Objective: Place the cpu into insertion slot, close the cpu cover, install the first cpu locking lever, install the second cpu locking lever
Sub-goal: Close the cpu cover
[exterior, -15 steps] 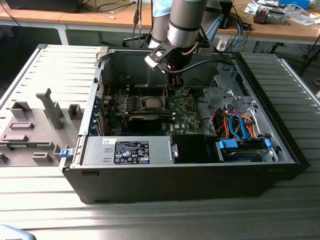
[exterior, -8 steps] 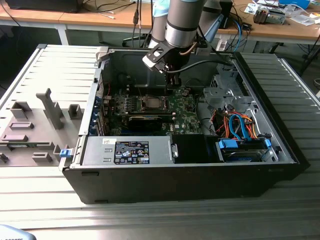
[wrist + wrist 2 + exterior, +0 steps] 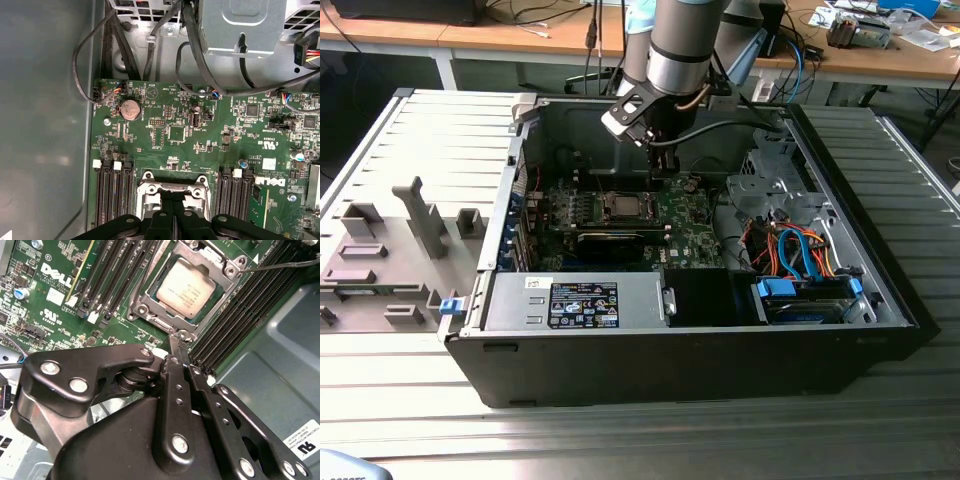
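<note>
Clenched, the pincer (image 3: 664, 171) is held at two o'clock of the cpu (image 3: 623, 205) in the exterior view, seemingly addressing the edge of the lowered cpu cover (image 3: 225, 290).

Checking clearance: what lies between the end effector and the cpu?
In the second wrist view, the silvery frame edge of the cpu cover lies between the end effector and the cpu.
</note>
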You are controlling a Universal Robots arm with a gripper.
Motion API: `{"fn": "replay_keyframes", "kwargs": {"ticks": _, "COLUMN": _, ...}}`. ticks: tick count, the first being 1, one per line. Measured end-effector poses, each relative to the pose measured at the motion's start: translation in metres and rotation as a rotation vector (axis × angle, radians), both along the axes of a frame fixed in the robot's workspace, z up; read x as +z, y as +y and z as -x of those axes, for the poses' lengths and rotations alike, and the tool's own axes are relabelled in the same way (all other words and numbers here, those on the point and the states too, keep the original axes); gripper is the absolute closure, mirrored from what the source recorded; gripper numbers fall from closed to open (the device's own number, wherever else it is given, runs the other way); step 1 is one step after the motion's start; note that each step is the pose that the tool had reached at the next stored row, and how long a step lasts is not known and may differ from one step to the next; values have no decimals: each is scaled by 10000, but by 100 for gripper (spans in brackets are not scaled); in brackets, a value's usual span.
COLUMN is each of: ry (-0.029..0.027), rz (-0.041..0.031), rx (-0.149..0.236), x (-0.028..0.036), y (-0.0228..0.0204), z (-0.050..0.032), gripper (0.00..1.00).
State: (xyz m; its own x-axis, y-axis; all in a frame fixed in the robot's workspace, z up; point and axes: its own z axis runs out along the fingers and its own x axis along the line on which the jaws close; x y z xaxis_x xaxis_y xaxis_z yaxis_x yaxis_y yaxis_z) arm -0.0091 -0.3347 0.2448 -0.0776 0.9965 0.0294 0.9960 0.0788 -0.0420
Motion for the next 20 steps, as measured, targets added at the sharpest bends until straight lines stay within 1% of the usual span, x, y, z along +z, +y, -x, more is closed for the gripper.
{"fn": "replay_keyframes", "kwargs": {"ticks": 3, "ry": 0, "rz": 1, "rx": 0, "x": -5, "y": 0, "z": 24, "gripper": 89}}
{"fn": "replay_keyframes", "kwargs": {"ticks": 20, "ry": 0, "rz": 1, "rx": 0, "x": -50, "y": 0, "z": 93, "gripper": 89}}
